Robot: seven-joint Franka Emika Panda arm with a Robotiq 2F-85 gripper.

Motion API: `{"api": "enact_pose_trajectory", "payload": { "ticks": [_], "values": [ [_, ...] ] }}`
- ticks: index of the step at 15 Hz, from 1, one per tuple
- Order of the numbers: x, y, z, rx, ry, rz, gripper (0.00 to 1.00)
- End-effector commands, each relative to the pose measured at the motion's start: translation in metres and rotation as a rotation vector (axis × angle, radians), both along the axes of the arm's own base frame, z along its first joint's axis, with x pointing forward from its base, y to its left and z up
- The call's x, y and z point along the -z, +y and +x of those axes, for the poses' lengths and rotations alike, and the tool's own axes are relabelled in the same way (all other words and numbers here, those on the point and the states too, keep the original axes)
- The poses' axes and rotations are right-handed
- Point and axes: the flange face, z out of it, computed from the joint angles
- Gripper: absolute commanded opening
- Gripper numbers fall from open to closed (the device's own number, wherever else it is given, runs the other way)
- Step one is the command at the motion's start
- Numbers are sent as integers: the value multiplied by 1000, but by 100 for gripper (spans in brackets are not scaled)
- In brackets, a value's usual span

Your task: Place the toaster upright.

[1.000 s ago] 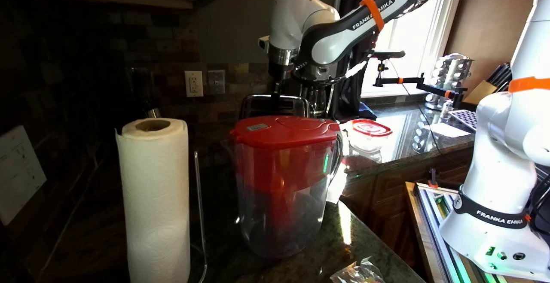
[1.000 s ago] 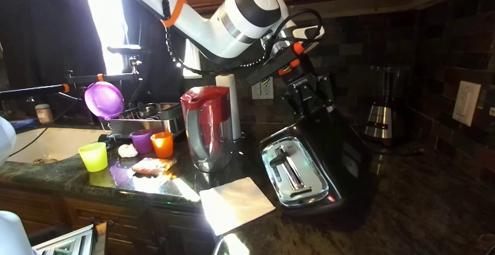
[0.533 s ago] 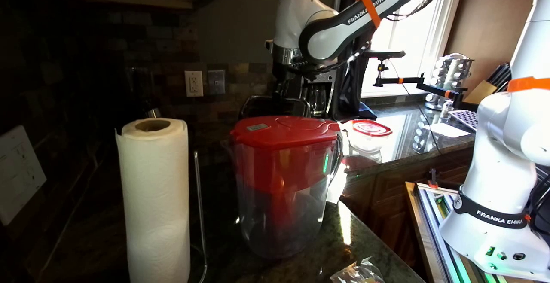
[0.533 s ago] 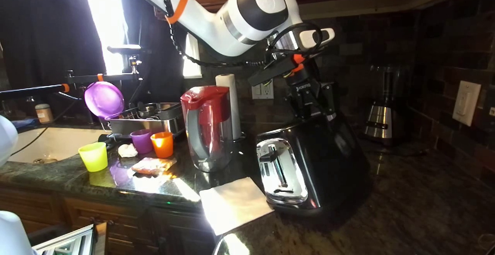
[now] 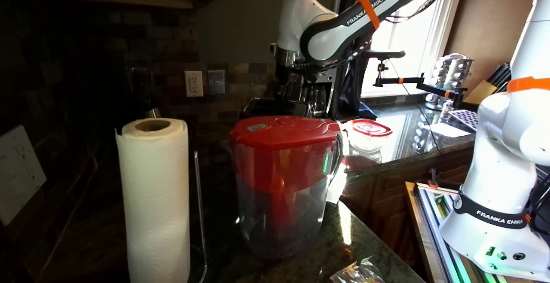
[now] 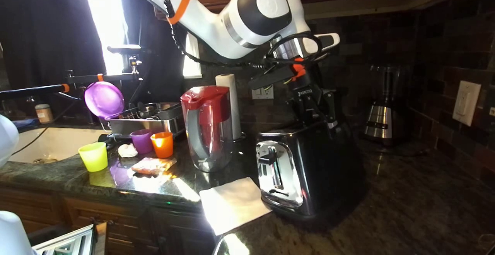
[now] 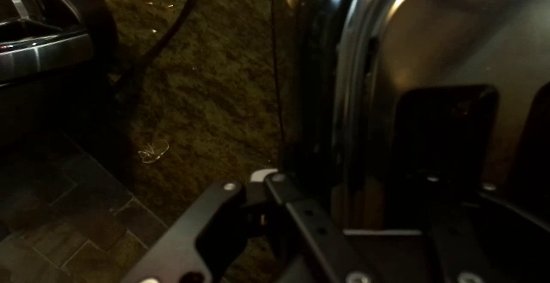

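The toaster [image 6: 328, 170] is black with a chrome end panel and lever. It stands nearly upright on the counter in an exterior view; I cannot tell whether its base lies fully flat. In an exterior view only its top [image 5: 256, 106] shows behind the pitcher. My gripper [image 6: 318, 123] points down at the toaster's top. In the wrist view the gripper [image 7: 361, 182] straddles the toaster's side wall. One finger is outside the black side and the other is over the dark slot area, its tip hidden in shadow. The toaster's metal top [image 7: 438, 47] shows beside it.
A red-lidded pitcher [image 6: 209, 131] and a paper towel roll [image 5: 155, 197] stand near the toaster. A pale napkin [image 6: 234, 204] lies against its front base. A blender [image 6: 381, 119] stands behind right, near the wall. Cups, including an orange one [image 6: 162, 144], stand at the left.
The toaster has turned from a clear tilt to nearly upright, its chrome end shifting slightly left. My gripper has moved along with it, a little right and down in an exterior view.
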Motion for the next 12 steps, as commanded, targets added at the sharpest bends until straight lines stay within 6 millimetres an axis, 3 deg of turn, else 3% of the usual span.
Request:
{"api": "enact_pose_trajectory", "payload": {
  "ticks": [1,12],
  "values": [
    [8,-3,-15,61,-26,45,28],
    [23,-32,-42,189,-86,52,28]
  ]
}}
